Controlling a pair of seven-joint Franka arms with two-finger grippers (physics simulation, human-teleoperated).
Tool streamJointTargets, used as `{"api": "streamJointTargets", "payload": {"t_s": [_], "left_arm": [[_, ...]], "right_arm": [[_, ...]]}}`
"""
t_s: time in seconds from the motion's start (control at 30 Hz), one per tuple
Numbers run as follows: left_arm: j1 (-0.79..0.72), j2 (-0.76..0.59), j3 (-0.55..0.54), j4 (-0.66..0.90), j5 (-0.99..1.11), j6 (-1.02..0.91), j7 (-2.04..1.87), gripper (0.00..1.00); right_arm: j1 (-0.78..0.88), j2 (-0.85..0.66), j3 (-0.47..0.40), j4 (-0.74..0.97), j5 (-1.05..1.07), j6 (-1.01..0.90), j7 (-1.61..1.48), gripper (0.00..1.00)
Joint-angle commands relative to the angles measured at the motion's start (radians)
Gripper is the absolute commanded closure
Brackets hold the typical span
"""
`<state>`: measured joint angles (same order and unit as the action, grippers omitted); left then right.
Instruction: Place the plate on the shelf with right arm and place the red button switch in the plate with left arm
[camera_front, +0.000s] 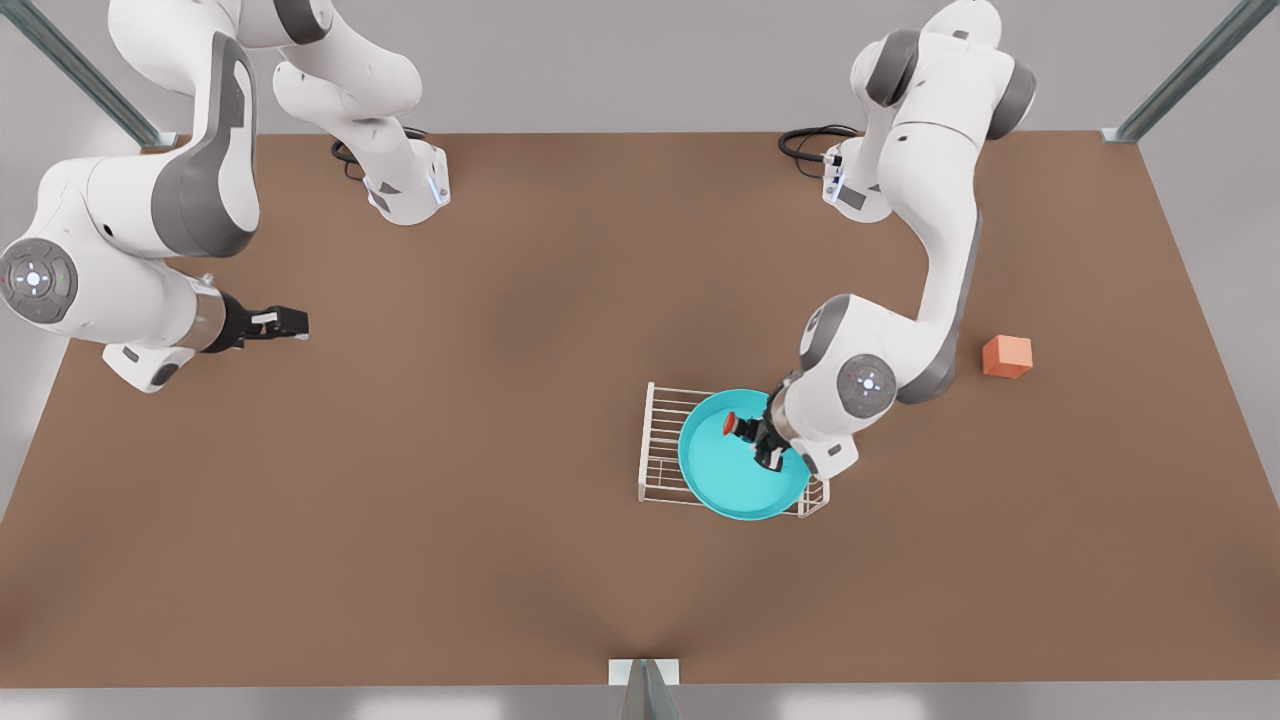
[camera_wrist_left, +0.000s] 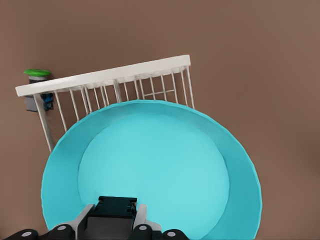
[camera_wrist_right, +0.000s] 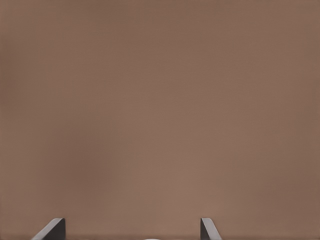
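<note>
Now, your left gripper (camera_front: 752, 440) hangs over the plate (camera_front: 715, 470), its fingers (camera_wrist_left: 80, 222) pinching the black body of the red button switch (camera_front: 737, 426). The plate already sits on the shelf (camera_front: 662, 445), so only the release looks to be left. Lower it close to the plate's flat middle before you spread the fingers; a drop from height could send it rolling to the rim. Lift straight up afterwards so you don't nudge the plate off the wires. Your right gripper (camera_front: 290, 322) waits well away over the bare table (camera_front: 450, 500), fingers (camera_wrist_right: 54, 230) spread. The green switch (camera_wrist_left: 37, 75) stands just behind the shelf; the orange cube (camera_front: 1006, 356) lies clear.
</note>
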<state>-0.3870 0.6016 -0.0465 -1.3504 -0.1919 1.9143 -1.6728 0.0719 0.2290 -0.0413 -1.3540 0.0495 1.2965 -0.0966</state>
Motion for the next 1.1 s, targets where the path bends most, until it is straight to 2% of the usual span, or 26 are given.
{"api": "streamJointTargets", "payload": {"t_s": [0.0,0.1,0.13,0.17,0.3,0.33,0.37,0.43,0.53,0.6,0.63,0.73,0.87,1.07], "left_arm": [[-0.004,0.018,-0.001,0.001,0.002,0.045,-0.389,0.60],[0.002,0.026,0.000,0.002,0.000,0.065,-0.390,0.60],[0.004,0.026,0.000,0.002,-0.001,0.068,-0.389,0.47],[0.004,0.026,0.000,0.000,0.000,0.068,-0.380,0.00],[0.007,0.023,0.000,0.000,0.002,0.066,-0.381,0.00],[0.036,-0.025,0.002,0.000,0.006,0.006,-0.371,0.00],[0.069,-0.121,0.002,0.000,0.045,-0.141,-0.162,0.00],[0.149,-0.289,0.000,0.005,0.046,-0.423,0.605,0.00],[0.215,-0.379,-0.001,0.025,0.074,-0.524,1.364,0.00],[0.215,-0.394,-0.001,0.054,0.216,-0.575,1.902,0.00],[0.215,-0.393,-0.051,0.071,0.325,-0.551,2.127,0.00],[0.214,-0.345,-0.076,0.073,0.338,-0.532,2.116,0.00],[0.226,-0.342,-0.075,0.070,0.252,-0.515,2.072,0.00],[0.234,-0.348,-0.073,0.073,0.267,-0.551,2.073,0.00]], "right_arm": [[-0.003,0.000,0.000,0.001,0.001,0.003,-0.037,0.00],[-0.003,0.003,0.000,0.001,0.000,0.004,-0.037,0.00],[-0.003,0.003,0.000,0.001,0.001,0.003,-0.037,0.00],[-0.003,0.003,0.000,0.001,0.001,0.004,-0.037,0.00],[-0.003,0.003,0.000,0.001,0.003,0.004,-0.038,0.00],[-0.003,0.001,0.000,0.001,0.001,0.004,-0.038,0.00],[-0.003,0.000,0.000,0.003,0.001,0.004,-0.038,0.00],[-0.003,-0.003,0.001,0.009,-0.007,0.003,-0.032,0.00],[-0.001,-0.019,0.001,0.015,-0.016,0.003,-0.025,0.00],[0.000,-0.026,0.001,0.013,-0.013,0.003,-0.025,0.00],[0.002,-0.033,0.001,0.010,-0.014,0.003,-0.023,0.00],[0.002,-0.042,0.000,0.003,-0.023,0.003,-0.023,0.00],[0.002,-0.042,0.000,0.003,-0.023,0.001,-0.025,0.00],[0.000,-0.040,-0.002,0.003,-0.020,0.001,-0.022,0.00]]}}
